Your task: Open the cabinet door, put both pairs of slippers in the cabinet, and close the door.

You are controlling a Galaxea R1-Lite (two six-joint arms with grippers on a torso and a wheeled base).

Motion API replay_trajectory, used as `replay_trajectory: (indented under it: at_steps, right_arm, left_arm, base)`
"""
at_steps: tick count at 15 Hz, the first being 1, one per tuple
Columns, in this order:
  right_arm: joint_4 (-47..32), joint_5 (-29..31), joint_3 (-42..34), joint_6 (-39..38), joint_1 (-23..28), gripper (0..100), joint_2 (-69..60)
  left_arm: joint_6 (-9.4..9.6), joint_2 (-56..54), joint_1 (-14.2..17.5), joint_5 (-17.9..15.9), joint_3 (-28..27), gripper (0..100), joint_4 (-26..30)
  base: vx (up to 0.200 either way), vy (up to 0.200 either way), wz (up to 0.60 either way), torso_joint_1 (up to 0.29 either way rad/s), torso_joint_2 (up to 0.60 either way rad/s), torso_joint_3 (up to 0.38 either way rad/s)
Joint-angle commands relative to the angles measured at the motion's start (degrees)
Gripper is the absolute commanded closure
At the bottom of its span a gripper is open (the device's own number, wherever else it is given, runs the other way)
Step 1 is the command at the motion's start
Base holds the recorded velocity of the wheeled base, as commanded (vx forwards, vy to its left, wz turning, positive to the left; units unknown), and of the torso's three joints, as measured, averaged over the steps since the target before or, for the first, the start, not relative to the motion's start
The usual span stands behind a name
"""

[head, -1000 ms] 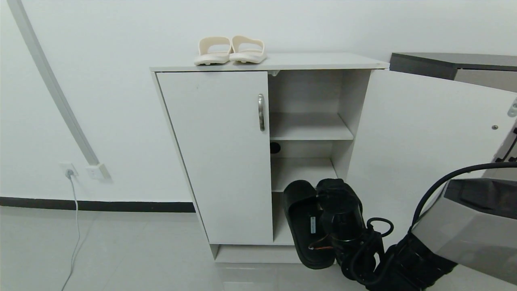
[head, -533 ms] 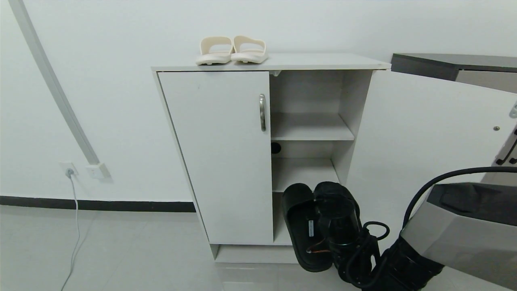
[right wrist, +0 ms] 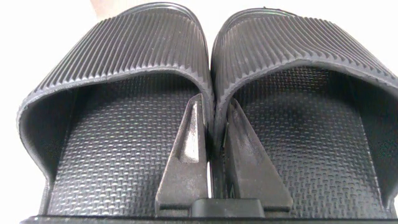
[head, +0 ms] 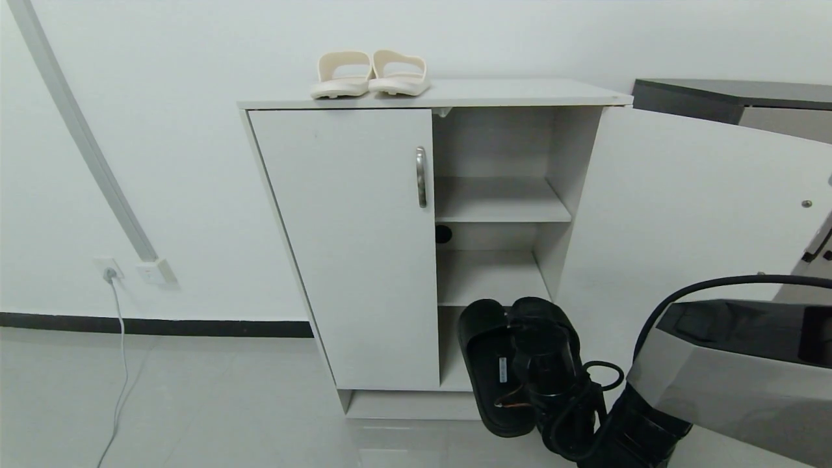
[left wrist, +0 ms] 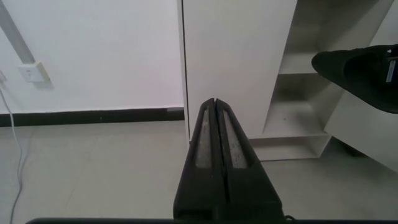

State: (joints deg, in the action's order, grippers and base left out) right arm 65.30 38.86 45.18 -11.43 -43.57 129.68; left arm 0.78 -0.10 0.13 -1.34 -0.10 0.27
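1. Steel-grey left claw [left wrist: 214, 102] – its two fingers are pressed flat together with nothing between them. It hangs low over the floor [left wrist: 93, 168], well apart from the cabinet [head: 520, 94].
2. Cream slippers [head: 370, 75] sit side by side and touching on the cabinet top, above the left door [head: 344, 247], which is closed. They look like moulded foam, so probably light and a little springy. The two inner strap edges, where the pair meets, look like the best place for one pinch to take both.
3. Right of that door's handle [head: 421, 177] the cabinet stands open, with an upper shelf [head: 500, 198] and a lower shelf [head: 487, 276], both bare.
4. Black slippers [head: 487, 364] hang as a pair in front of the bottom compartment, toes up near the lower shelf's front edge. I cannot tell whether they are past the opening.
5. Right claw [right wrist: 214, 101] is closed to a narrow gap on the pair, its fingers [right wrist: 193, 143] reaching in under the straps and pinching the two inner walls together.
   - Ribbed straps and a dimpled footbed suggest soft rubber: light and grippy rather than slippery, not fragile.
   - Being flexible, the outer halves may sag or swing, so the pair could catch on a shelf edge on its way in.
6. Right door [head: 682, 214] is swung wide open, just beside the held pair.
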Motion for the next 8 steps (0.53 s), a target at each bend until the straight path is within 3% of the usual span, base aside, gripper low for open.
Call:
replay_trajectory:
  at_steps: [1, 8]
  right_arm:
    - [0.0, -0.1, 0.0, -0.1, 0.0, 100, 0.2]
    - [-0.1, -0.5, 2.0, -2.5, 0.1, 100, 2.7]
  left_arm:
    - [0.01, 0.1, 0.0, 0.0, 0.0, 100, 0.0]
    - [0.01, 0.1, 0.0, -0.1, 0.0, 100, 0.0]
  base:
    - [0.0, 0.0, 0.0, 0.007, 0.0, -0.154]
    - [0.0, 0.0, 0.0, 0.004, 0.0, -0.193]
